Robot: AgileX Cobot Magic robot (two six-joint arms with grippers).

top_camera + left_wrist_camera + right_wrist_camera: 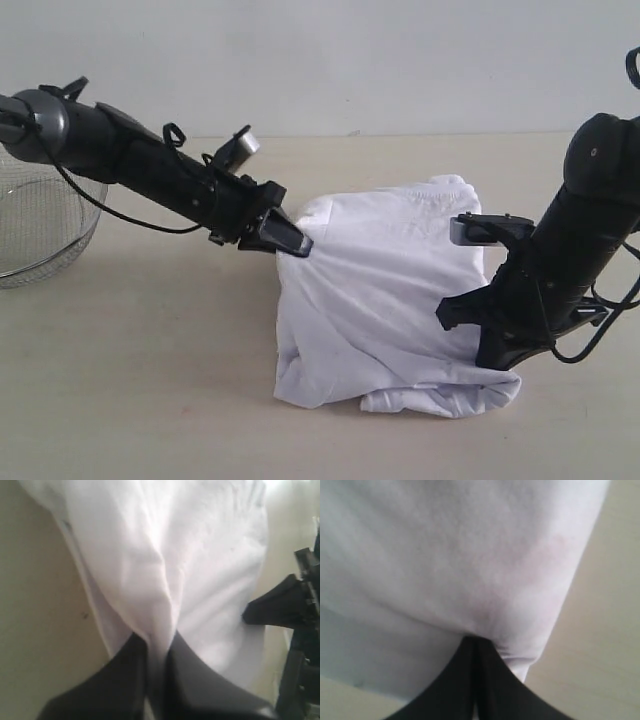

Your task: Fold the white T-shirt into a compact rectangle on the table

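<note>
The white T-shirt (375, 300) hangs stretched between both grippers above the table (150, 380), its lower bulk bunched on the tabletop. My left gripper (300, 243) is shut on the shirt's upper left edge; in the left wrist view the cloth (165, 570) runs pinched between the black fingers (125, 675). My right gripper (447, 315) is shut on the shirt's right side, lower down; the right wrist view shows fabric (450, 565) gathered at the closed fingertips (490, 680). No red lettering shows.
A round wire-mesh basket (40, 225) stands at the far left of the table. The right arm's black body (570, 270) rises beside the shirt. Pale wall behind; bare tabletop lies in front and to the left of the shirt.
</note>
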